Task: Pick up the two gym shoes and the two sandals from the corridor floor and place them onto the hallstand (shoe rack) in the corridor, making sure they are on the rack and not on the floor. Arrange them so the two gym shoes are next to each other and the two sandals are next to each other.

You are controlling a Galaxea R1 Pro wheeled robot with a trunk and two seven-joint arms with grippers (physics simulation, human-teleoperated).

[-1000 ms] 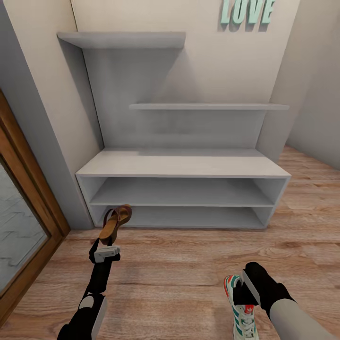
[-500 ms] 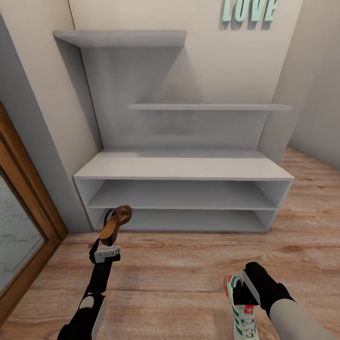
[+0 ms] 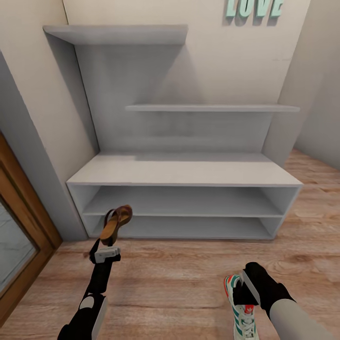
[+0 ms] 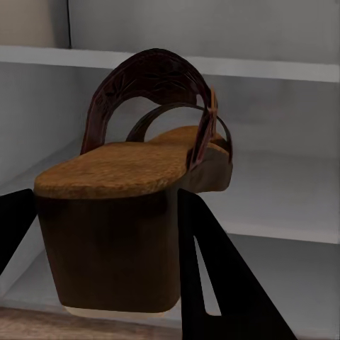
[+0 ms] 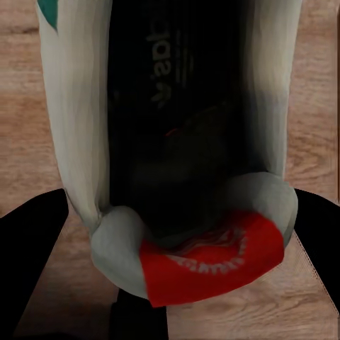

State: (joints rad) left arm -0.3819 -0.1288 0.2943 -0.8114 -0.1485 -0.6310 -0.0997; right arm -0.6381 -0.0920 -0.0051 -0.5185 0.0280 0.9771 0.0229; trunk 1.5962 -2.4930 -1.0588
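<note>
Teal LOVE letters (image 3: 254,8) hanging on the cream wall (image 3: 222,61) at 12–1 o'clock; wooden door frame (image 3: 21,222) with glass pane (image 3: 12,250) standing at 8–9 o'clock.

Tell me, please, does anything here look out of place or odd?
Nothing looks damaged or spilled. The left gripper holds a brown sandal heel-first before the hallstand, the right gripper holds a gym shoe above the floor.

you are in a home corridor: pale hallstand (image 3: 184,170) against the wall, wood-plank floor (image 3: 179,283), wooden door frame (image 3: 23,208), teal "love" wall letters (image 3: 254,7).
</note>
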